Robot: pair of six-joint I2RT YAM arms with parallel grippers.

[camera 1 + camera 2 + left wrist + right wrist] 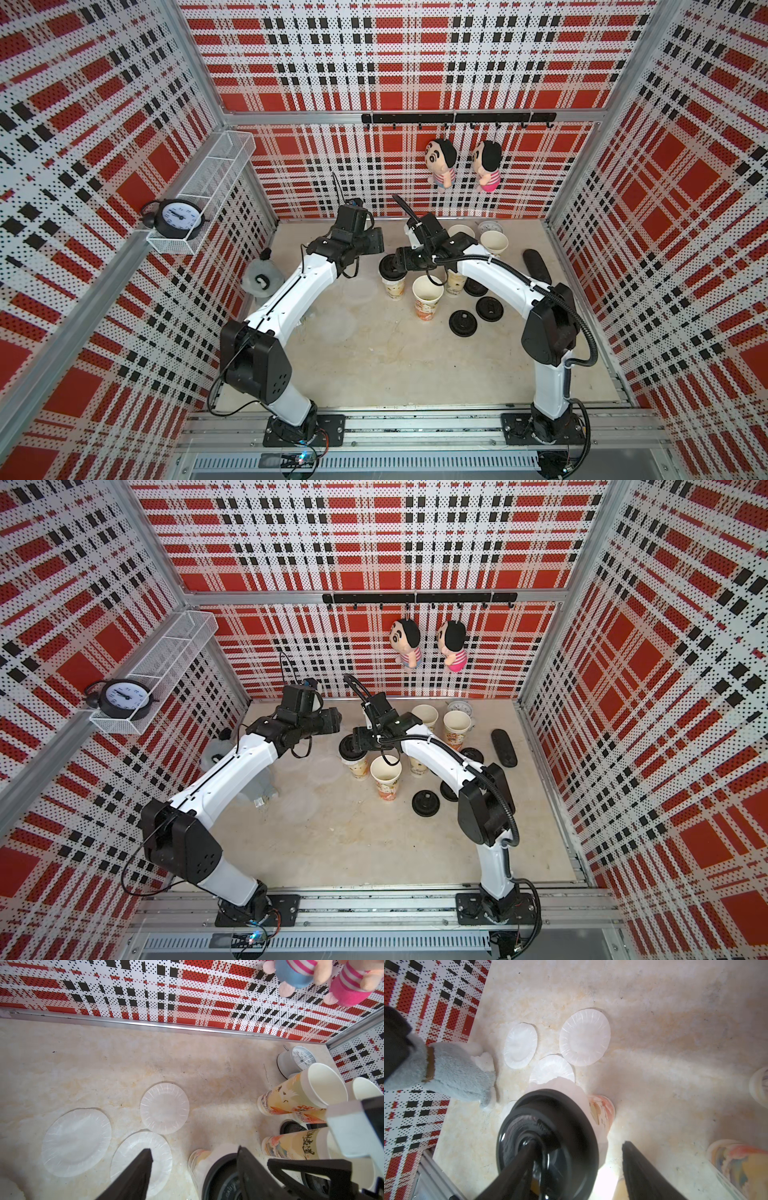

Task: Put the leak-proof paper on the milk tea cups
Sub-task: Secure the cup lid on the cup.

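Observation:
Several milk tea cups stand at the right back of the table. One cup (393, 287) wears a sheet of leak-proof paper (564, 1086) with a black lid (548, 1136) pressed over it. My right gripper (579, 1142) is open above it, one finger on the lid's middle and the other clear of its rim. My left gripper (194, 1149) hangs open and empty just left of that cup (197, 1159). An uncovered cup (427, 297) stands in front, two more (494, 243) at the back. Four loose papers (164, 1108) lie flat on the table, left of the cups.
Three black lids (463, 323) lie on the table right of the cups, a black remote (537, 266) beyond them. A small white clock (489, 227) stands at the back wall. A grey plush toy (262, 278) sits by the left wall.

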